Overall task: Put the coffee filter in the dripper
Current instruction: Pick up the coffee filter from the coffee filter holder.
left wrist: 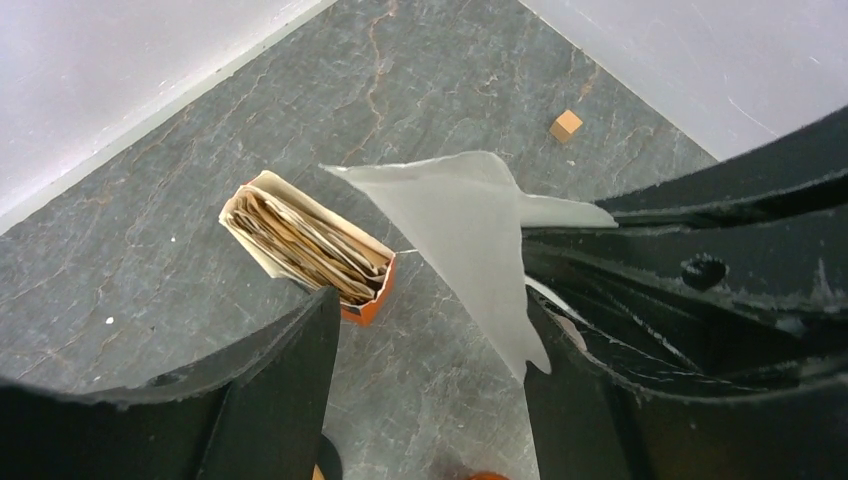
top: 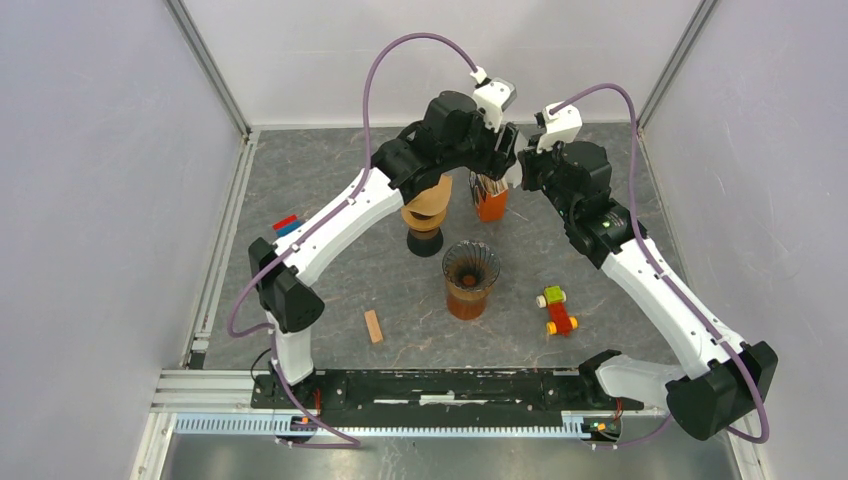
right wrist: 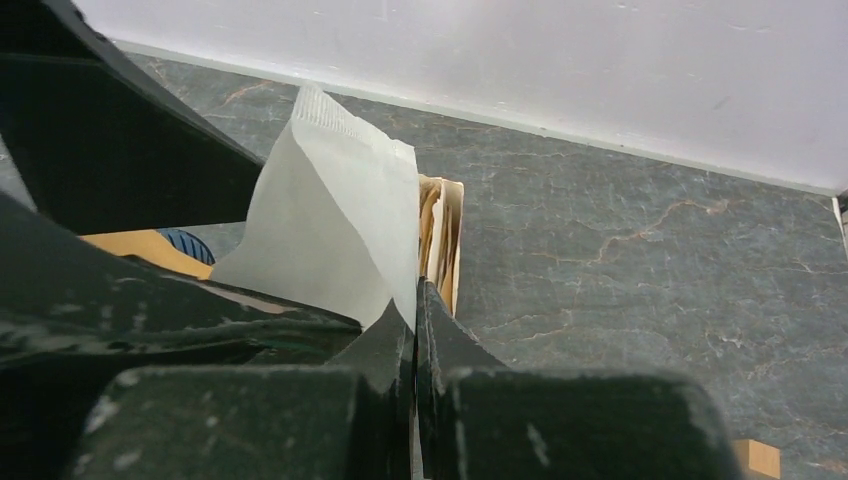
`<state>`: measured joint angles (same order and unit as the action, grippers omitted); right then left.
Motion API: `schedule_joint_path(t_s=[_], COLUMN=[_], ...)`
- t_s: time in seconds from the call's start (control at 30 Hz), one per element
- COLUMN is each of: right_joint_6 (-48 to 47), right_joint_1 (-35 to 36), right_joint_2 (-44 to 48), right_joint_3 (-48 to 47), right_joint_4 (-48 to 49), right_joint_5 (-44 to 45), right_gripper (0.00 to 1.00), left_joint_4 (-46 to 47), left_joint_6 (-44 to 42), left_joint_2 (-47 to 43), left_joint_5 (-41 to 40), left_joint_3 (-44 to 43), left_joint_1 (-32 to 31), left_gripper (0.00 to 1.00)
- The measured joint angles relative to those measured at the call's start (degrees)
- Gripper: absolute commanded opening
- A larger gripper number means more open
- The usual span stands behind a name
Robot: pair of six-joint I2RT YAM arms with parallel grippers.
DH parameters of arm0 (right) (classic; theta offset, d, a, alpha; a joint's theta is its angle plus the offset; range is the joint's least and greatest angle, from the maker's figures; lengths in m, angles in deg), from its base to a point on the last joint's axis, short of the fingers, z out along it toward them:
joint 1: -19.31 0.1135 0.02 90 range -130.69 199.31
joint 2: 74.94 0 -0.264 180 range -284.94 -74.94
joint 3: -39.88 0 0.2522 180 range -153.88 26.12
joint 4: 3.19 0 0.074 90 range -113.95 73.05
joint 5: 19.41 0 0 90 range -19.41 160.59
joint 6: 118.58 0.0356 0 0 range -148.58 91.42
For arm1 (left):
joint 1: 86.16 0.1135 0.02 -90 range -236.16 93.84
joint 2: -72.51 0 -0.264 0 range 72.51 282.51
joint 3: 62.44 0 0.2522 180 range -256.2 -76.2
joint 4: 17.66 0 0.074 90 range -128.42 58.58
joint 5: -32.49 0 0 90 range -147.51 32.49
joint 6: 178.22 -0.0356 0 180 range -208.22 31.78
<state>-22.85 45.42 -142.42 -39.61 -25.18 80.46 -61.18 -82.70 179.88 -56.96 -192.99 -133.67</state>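
The dripper point(top: 470, 262) stands in the middle of the tabletop point(top: 330, 170). Behind it sits the filter box point(top: 489, 200), with a stand point(top: 427, 210) just to its left. The coffee filter point(left wrist: 470, 230) hangs above the filter box, between the left end effector point(left wrist: 430, 330) and the right end effector point(right wrist: 415, 310). A toy car point(top: 556, 310) lies right of the dripper, a block point(top: 373, 326) lies to its front-left, and 2 small blocks point(top: 287, 224) lie at the tabletop's left edge.

Dripper point(top: 470, 265) top unobstructed (tan stand point(top: 427, 205) just behind-left).
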Motion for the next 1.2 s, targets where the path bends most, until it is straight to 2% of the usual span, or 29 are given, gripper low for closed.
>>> schedule_joint_path(t_s=[0.23, 0.47, 0.63, 0.87, 1.2], right_joint_6=[0.6, 1.0, 1.1, 1.1, 1.2], right_joint_1=[-0.1, -0.7, -0.9, -1.9, -2.4], right_joint_2=[0.0, 0.1, 0.2, 1.3, 1.9], right_joint_3=[0.0, 0.4, 1.1, 1.7, 1.8], right_joint_4=[0.0, 0.0, 0.0, 0.0, 0.0], right_joint_5=[-0.8, -0.9, -0.9, -1.0, -2.3], right_gripper=[0.0, 0.0, 0.0, 0.0, 0.0], left_joint_4=[0.0, -0.3, -0.3, -0.3, -0.3], left_joint_6=[0.0, -0.1, -0.5, -1.9, -3.3], left_joint_2=[3.0, 4.2, 4.2, 4.2, 3.3], left_joint_5=[-2.0, -4.8, -5.2, -5.6, -6.0], left_joint_3=[-1.8, -2.3, -2.5, -2.5, -2.5], left_joint_1=[-0.6, -1.4, -1.4, -1.4, -1.4], left_gripper=[0.67, 0.57, 0.43, 0.15, 0.05])
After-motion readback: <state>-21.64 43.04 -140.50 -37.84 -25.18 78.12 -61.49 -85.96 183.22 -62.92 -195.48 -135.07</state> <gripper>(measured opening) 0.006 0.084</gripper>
